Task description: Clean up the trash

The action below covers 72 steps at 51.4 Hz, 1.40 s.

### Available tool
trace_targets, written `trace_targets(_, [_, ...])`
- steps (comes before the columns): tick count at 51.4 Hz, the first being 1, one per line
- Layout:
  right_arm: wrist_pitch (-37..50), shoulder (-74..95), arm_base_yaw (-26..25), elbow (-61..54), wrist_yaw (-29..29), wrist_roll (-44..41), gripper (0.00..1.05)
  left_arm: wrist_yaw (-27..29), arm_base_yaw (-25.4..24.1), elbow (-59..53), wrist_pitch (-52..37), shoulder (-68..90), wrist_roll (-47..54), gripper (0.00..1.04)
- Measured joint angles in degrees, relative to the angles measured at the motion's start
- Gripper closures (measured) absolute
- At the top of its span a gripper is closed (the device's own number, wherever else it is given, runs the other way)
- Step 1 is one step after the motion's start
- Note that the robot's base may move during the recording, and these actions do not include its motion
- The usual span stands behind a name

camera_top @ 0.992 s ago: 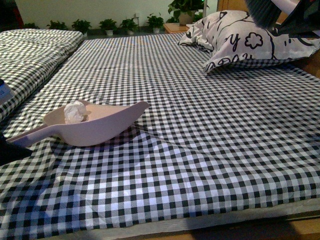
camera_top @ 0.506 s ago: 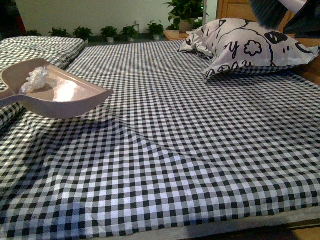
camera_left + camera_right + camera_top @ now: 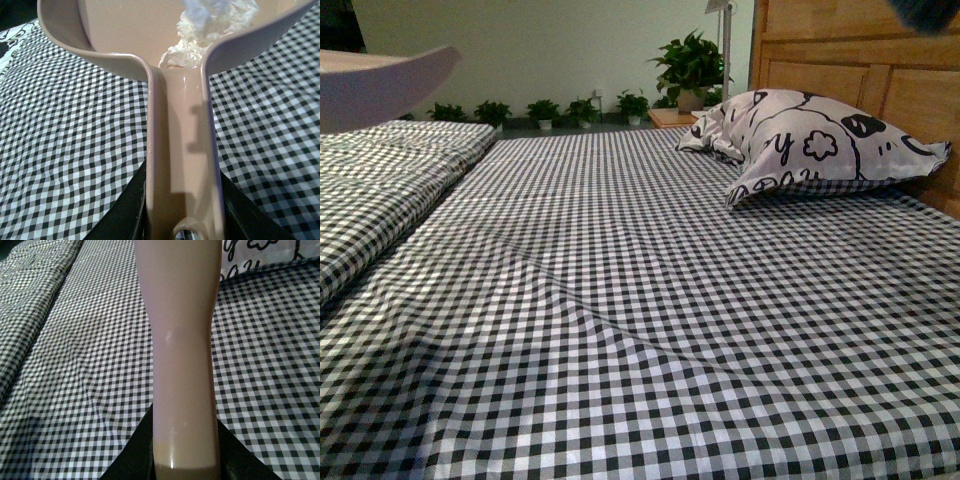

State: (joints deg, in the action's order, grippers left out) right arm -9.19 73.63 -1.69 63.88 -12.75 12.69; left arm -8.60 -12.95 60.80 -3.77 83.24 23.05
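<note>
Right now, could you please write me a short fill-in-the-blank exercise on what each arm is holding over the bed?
1. The crumpled tissue wad lies inside the ____.
2. The left gripper is shut on the dustpan's ____.
3. The bed sheet has a black-and-white ____ pattern.
4. The pillow lies against the wooden ____.

Missing words: dustpan; handle; checked; headboard

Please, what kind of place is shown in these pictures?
Most likely a bedroom: a wide bed under a black-and-white checked sheet, a white pillow with black drawings against a wooden headboard, and small potted plants along the far wall.
</note>
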Motion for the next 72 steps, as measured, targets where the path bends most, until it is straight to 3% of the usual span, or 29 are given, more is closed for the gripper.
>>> trace_targets(11, [-2.1, -4.7, -3.8, -1.1, -2.7, 0.0, 0.86, -0.3, -1.8, -0.4, 3.7, -8.6, -5.8, 0.78])
trace_targets(20, [-4.8, -9.5, -8.5, -1.9, -6.9, -0.1, 0.86, -3.5, -5.9, -4.2, 8.5, -19.4, -8.2, 0.78])
trace_targets(51, [-17.6, -25.6, -23.5, -0.6, -27.0, -0.2, 0.86, -28.1, -24.3, -8.8, 30.9, -47.1, -7.8, 0.78])
trace_targets(61, [-19.7, -28.4, -25.7, -0.4, -30.9, -0.1, 0.86, -29.9, -25.6, -9.7, 31.8, -48.1, -7.0, 0.78])
trace_targets(72, [-20.1, -29.0, -26.3, -0.4, -31.4, 0.0, 0.86, -30.9, -27.3, -10.3, 32.0, -48.0, -6.4, 0.78])
